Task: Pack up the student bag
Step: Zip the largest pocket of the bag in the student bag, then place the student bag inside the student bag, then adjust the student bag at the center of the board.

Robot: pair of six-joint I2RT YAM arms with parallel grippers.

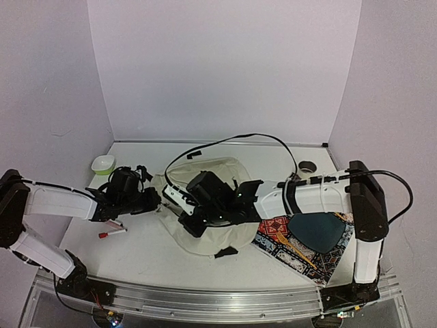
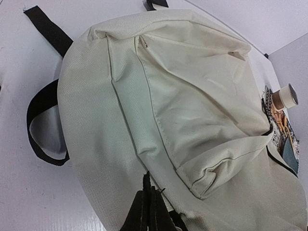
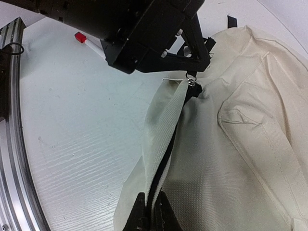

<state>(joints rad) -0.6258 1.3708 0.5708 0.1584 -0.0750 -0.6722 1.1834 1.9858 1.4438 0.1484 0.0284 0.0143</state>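
the student bag (image 1: 208,240) lies flat in the middle of the counter (image 1: 147,254), my right tool (image 3: 151,211) pinched shut on its cloth edge to hold the zip straight, my left tool (image 2: 150,204) closed on the zip ring (image 3: 191,78), i think to slide it open

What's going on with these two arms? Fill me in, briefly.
Both arms are working on the cream student bag, which lies on the table. The left gripper pinches the zipper pull at the bag's edge. The right gripper clamps the fabric along the dark zipper line. How far the zipper is open is hard to tell. A red-capped marker lies nearby, unpacked.
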